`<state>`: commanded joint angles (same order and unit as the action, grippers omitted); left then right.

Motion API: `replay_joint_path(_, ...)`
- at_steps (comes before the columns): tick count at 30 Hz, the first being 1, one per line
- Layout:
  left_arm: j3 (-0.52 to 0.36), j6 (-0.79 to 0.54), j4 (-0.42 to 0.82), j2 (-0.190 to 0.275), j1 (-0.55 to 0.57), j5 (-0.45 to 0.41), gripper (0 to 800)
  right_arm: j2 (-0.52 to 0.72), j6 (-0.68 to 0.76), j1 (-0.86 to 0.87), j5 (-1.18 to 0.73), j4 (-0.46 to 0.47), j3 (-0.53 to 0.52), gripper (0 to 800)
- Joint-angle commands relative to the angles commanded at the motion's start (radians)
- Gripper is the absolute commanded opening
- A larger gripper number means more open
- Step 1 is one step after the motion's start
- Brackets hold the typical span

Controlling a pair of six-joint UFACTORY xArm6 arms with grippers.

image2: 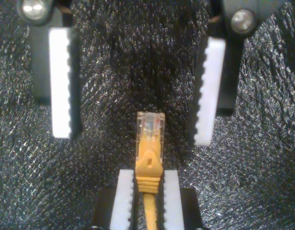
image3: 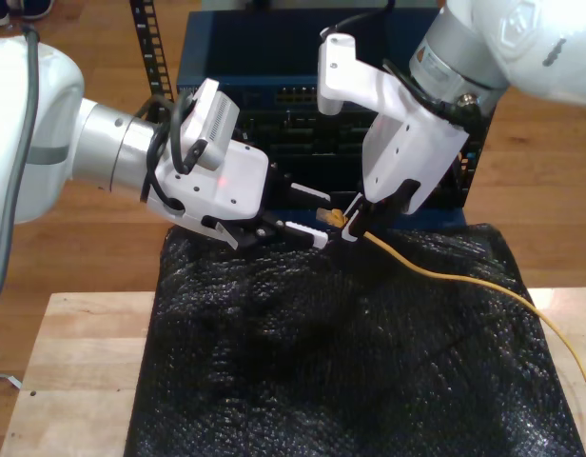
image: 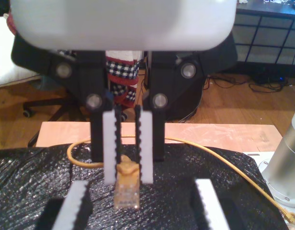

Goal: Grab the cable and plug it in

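My second gripper (image2: 146, 177) pinches the cable (image2: 148, 160) at its boot, leaving the clear plug (image2: 150, 125) projecting free. My first gripper (image3: 307, 233), pads spread, faces it from 9 o'clock in the exterior view, apparently ready to regrasp it.

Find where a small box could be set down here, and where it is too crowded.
Free: the near half of the black sheet, below both grippers, and the bare wooden table at the exterior view's left. Crowded: the sheet's far edge, where my first gripper and my second gripper meet at the cable.
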<state>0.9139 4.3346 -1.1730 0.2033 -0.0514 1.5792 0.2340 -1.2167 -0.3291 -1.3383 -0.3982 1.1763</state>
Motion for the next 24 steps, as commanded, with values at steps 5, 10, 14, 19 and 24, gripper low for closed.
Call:
replay_joint_path(5,0.000,-0.003,0.000,0.000,0.000,-0.006,292,0.000,0.000,0.000,0.000,0.000,0.000,26)
replay_joint_path(10,0.000,-0.003,0.000,-0.002,0.000,-0.009,241,0.000,0.000,0.000,0.000,0.000,0.000,26)
replay_joint_path(14,0.000,-0.002,0.000,-0.002,0.002,-0.009,205,0.000,0.000,0.000,0.000,-0.002,0.000,24)
replay_joint_path(19,0.000,-0.002,0.000,-0.002,0.000,-0.011,171,0.000,0.000,0.000,0.000,-0.002,0.000,24)
replay_joint_path(24,-0.002,-0.002,0.000,-0.002,0.000,-0.011,147,0.000,0.000,0.000,0.000,-0.002,0.000,24)
